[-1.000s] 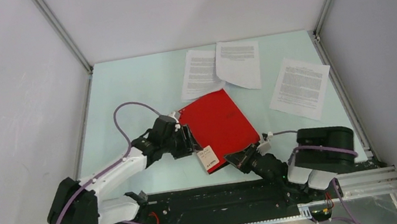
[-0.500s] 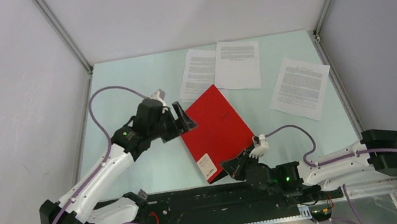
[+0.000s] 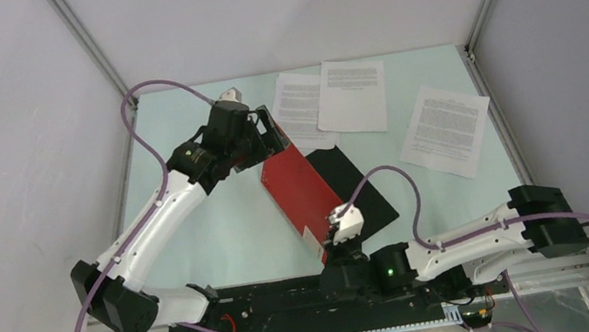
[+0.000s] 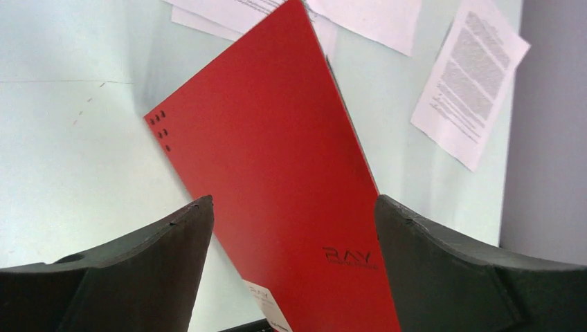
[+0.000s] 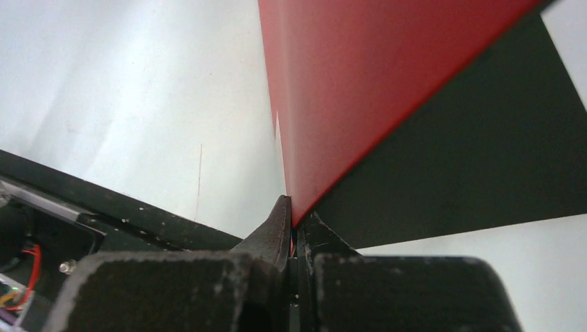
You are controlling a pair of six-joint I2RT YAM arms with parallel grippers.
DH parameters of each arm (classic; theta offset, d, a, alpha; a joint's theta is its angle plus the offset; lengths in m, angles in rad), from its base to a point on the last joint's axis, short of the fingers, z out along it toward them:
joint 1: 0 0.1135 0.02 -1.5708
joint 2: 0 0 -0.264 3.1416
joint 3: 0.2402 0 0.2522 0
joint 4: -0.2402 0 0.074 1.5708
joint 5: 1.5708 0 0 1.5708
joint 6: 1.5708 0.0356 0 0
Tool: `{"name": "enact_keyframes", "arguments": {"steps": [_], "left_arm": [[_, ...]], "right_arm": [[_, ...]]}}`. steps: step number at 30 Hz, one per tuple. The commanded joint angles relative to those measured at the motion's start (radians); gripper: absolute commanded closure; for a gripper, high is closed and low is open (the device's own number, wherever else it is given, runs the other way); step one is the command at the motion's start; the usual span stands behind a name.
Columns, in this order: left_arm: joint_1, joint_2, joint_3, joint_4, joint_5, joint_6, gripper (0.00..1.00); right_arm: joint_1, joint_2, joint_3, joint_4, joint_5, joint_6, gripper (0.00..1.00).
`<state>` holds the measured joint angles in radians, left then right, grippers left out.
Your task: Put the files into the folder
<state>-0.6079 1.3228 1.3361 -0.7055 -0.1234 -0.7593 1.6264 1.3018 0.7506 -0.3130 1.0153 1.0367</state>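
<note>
Folder (image 3: 299, 192) now ajar, perhaps halfway.

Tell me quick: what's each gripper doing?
Left gripper: open, holding nothing.
Right gripper: shut on the near edge of the folder cover.

The raised cover of the folder (image 3: 299, 190) hides part of its inside. Print on the files (image 3: 351, 96) beyond it is too small to read.

Folder (image 3: 302, 184) on the table (image 3: 230, 228); three files (image 3: 351, 96) behind it, two overlapping, one farther right.
</note>
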Motion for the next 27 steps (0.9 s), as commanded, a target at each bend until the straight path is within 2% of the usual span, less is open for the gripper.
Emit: {"name": "enact_keyframes", "arguments": {"steps": [1,8,18,20,21,23,27], "left_arm": [[-0.021,0.02,0.055,-0.061,-0.119,0.035,0.1],[-0.028,-0.005,0.06,-0.077,-0.171,0.027,0.14],[-0.036,-0.168,0.003,-0.095,-0.165,-0.014,0.13],[-0.036,-0.211,-0.019,-0.102,-0.17,-0.019,0.13],[-0.036,-0.239,-0.031,-0.105,-0.174,-0.019,0.12],[-0.035,-0.274,-0.043,-0.118,-0.193,-0.016,0.12],[-0.032,-0.315,-0.05,-0.144,-0.221,0.006,0.11]], "right_arm": [[0.016,0.059,0.106,-0.111,0.119,-0.198,1.0],[0.031,0.14,0.179,-0.132,0.121,-0.276,1.0],[0.038,0.214,0.227,-0.169,0.101,-0.271,1.0],[0.043,0.224,0.242,-0.175,0.099,-0.279,0.9],[0.048,0.228,0.248,-0.171,0.098,-0.284,0.79],[0.056,0.228,0.256,-0.139,0.085,-0.315,0.65],[0.089,0.221,0.277,-0.072,0.055,-0.38,0.44]]}}
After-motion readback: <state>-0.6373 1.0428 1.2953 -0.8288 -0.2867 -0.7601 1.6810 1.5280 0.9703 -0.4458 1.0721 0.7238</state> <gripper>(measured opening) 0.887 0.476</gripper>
